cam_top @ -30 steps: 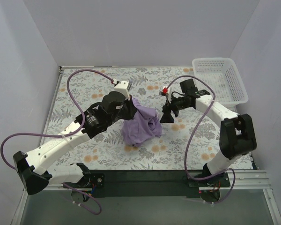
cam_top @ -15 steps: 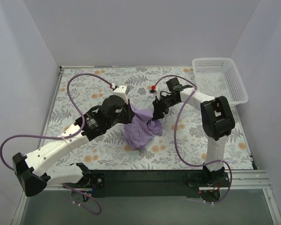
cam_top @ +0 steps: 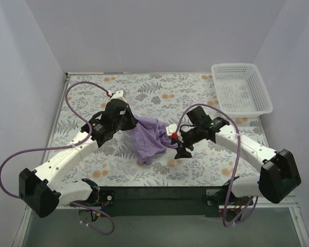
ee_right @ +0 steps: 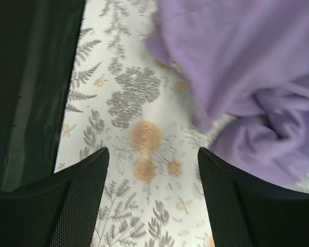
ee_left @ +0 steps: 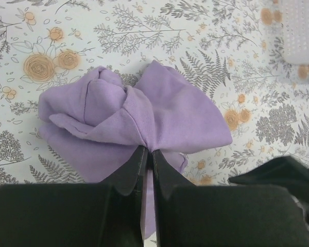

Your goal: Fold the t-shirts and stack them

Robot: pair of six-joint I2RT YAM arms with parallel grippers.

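Note:
A lavender-purple t-shirt (cam_top: 147, 139) lies bunched in a heap in the middle of the floral table. My left gripper (cam_top: 133, 123) is shut on a pinch of its cloth at the heap's upper left edge; in the left wrist view the black fingertips (ee_left: 147, 153) clamp a fold of the t-shirt (ee_left: 144, 110). My right gripper (cam_top: 180, 149) hovers open just right of the heap, near its lower right edge. In the right wrist view its gripper (ee_right: 153, 154) has only the tablecloth between the fingers, and the t-shirt (ee_right: 247, 77) fills the upper right.
A white lattice basket (cam_top: 242, 88) stands at the back right corner. The floral tablecloth (cam_top: 92, 98) covers the table, with grey walls on three sides. A black strip (ee_right: 26, 77) runs along the table's near edge.
My right gripper swung from the back of the heap round to its near right side. My left gripper drew the pinched cloth back and to the left, stretching the heap.

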